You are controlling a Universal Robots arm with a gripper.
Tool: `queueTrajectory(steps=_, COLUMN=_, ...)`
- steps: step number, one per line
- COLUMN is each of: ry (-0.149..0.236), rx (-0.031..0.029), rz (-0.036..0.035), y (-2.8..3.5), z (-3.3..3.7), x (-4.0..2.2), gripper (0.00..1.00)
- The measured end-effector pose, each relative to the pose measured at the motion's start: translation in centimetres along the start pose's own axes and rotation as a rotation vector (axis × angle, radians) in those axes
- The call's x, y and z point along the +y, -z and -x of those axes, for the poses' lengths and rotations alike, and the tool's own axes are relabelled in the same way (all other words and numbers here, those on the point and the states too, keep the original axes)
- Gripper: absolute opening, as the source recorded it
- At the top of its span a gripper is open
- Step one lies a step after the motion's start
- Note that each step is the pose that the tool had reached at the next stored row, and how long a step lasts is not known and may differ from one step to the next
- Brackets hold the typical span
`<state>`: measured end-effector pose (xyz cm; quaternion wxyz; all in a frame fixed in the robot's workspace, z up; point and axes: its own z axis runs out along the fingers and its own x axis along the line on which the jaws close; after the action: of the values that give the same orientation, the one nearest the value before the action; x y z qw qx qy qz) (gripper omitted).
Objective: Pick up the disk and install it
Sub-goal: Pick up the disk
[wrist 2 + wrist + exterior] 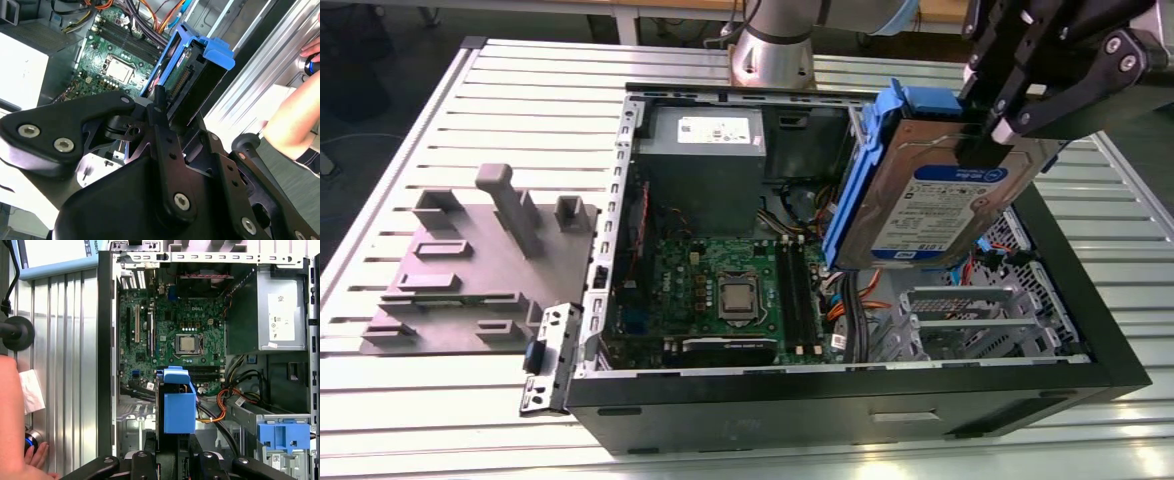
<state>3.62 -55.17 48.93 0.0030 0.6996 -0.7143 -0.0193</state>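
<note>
Silver-grey disk (927, 200): blue side rails, held in the air, steeply tilted, label facing the exterior view.
State of gripper (991, 140): clamped on the disk's upper end.
Location: above the open case (854, 400), over its drive-bay side, beside the motherboard (720, 290).
Bystander: a person's hand (34, 457) over the table (480, 420), outside the case.

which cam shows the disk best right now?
Exterior view: the disk hangs in the end effector over the open case, with its label face and blue rail in plain sight. In the second wrist view the disk shows its connector end. In the first wrist view it is edge-on, mostly blue rail.
</note>
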Motion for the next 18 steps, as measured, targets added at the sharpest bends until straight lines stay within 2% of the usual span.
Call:
queueTrajectory(steps=11, ry=0.000, rx=0.0001, rz=0.0000, y=0.05, z=0.05, x=-2.29, gripper=0.35)
queueTrajectory(steps=15, ry=0.000, rx=0.0001, rz=0.0000, y=0.06, z=0.06, x=-2.69, gripper=0.35)
queueTrajectory(steps=18, ry=0.000, rx=0.0001, rz=0.0000, y=0.06, z=0.06, x=-2.71, gripper=0.35)
